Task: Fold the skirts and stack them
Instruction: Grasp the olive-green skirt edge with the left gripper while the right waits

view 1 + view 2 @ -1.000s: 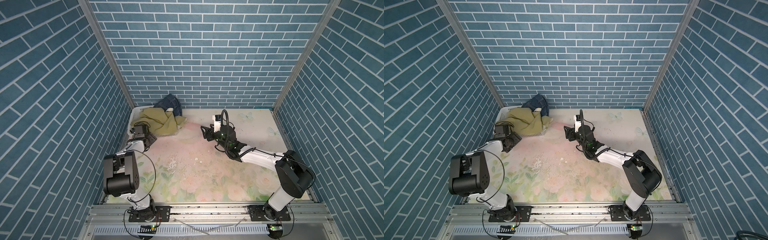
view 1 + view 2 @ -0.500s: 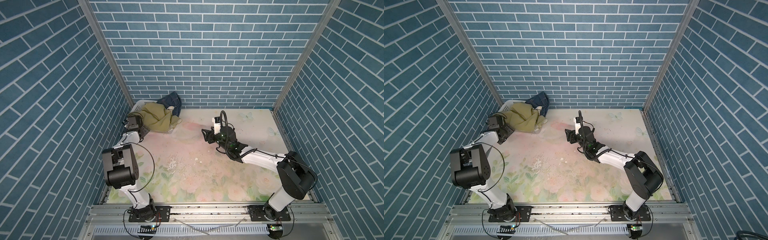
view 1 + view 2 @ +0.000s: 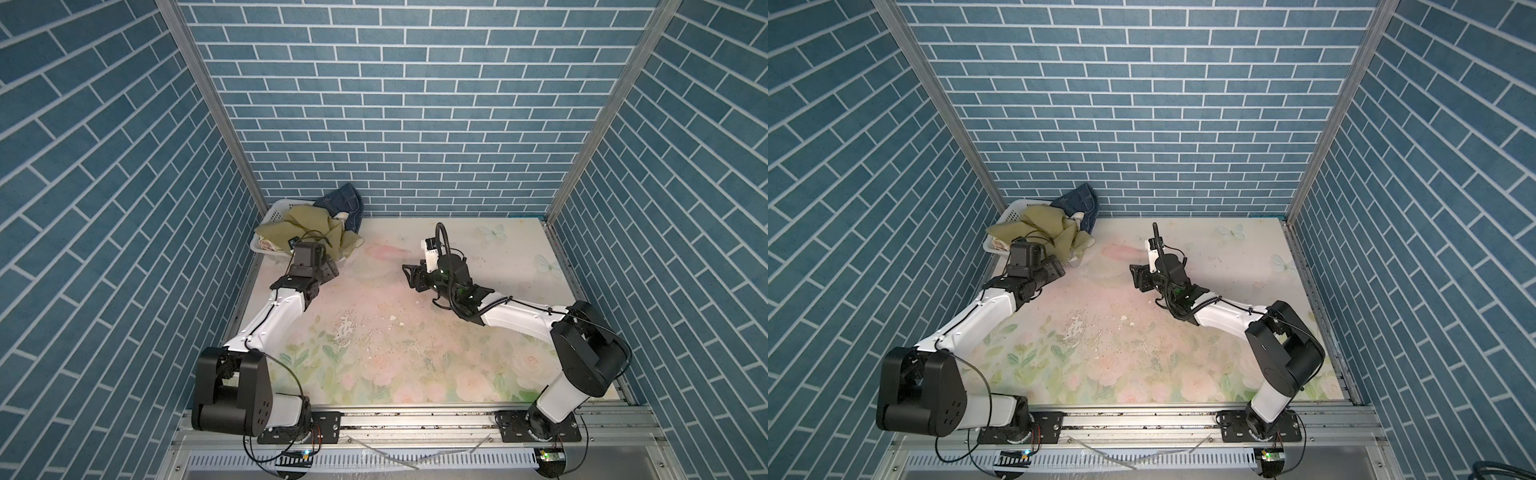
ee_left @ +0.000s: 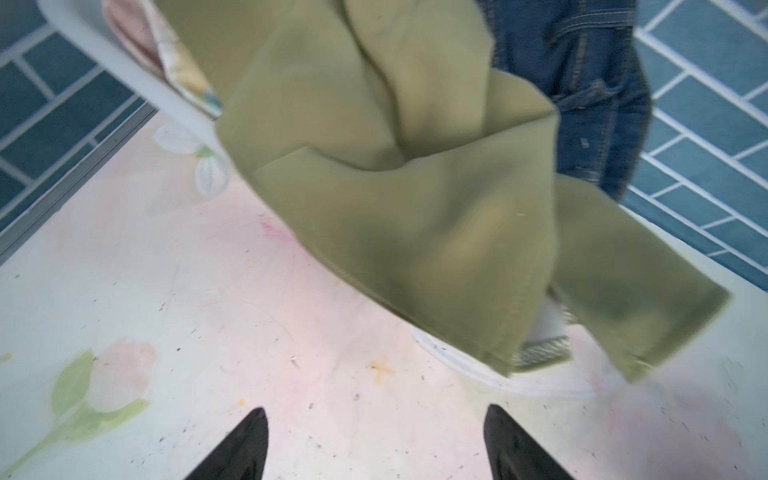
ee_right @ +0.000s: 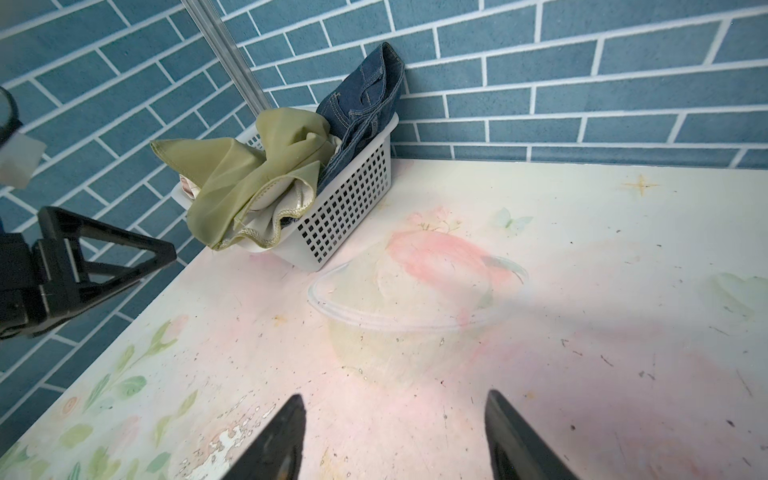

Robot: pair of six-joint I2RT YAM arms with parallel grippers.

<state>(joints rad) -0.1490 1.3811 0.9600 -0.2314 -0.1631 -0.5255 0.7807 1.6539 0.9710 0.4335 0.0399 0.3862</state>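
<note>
Skirts (image 5: 249,166) heaped in basket (image 5: 353,208), left end effector (image 4: 376,409) released nearby; right end effector (image 5: 395,395) released too

no text, label, brand, number or sign can be read in any view. the olive-green skirt (image 3: 307,224), the denim skirt (image 3: 340,201) and the floral skirt (image 4: 187,75) show no legible tag. the white basket (image 5: 353,203) and the surface (image 3: 415,332) carry only holes and painted flowers, no lettering.
</note>
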